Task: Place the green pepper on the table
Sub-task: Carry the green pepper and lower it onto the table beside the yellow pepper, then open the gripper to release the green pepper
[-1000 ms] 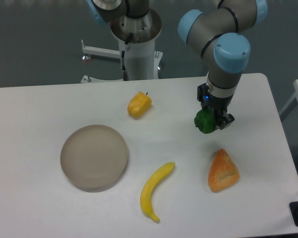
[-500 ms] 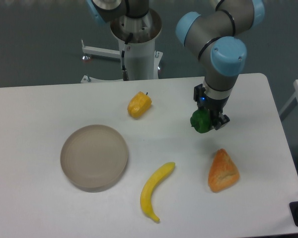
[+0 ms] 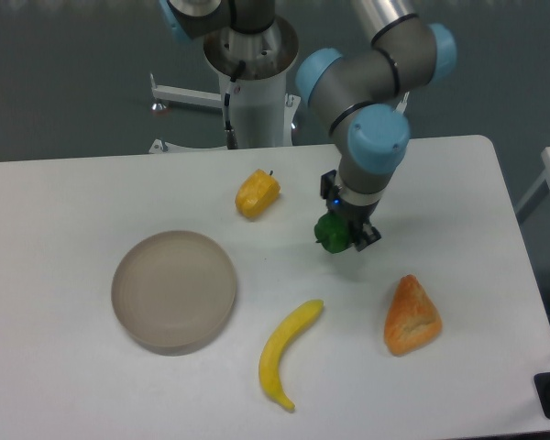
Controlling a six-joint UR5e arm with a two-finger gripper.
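Note:
My gripper [image 3: 342, 235] is shut on the green pepper [image 3: 330, 233], a small glossy dark-green lump held between the fingers over the middle of the white table [image 3: 64, 202]. The pepper hangs well clear of the tabletop. The gripper's body hides the pepper's right side.
A yellow-orange pepper [image 3: 257, 193] lies to the upper left of the gripper. A round beige plate [image 3: 174, 290] sits at the left. A banana [image 3: 287, 352] lies in front, and an orange wedge-shaped item [image 3: 411, 316] lies to the lower right.
The gripper has carried the green pepper leftward, from the right part of the table toward its middle, nearer the yellow-orange pepper. Its grip has not changed.

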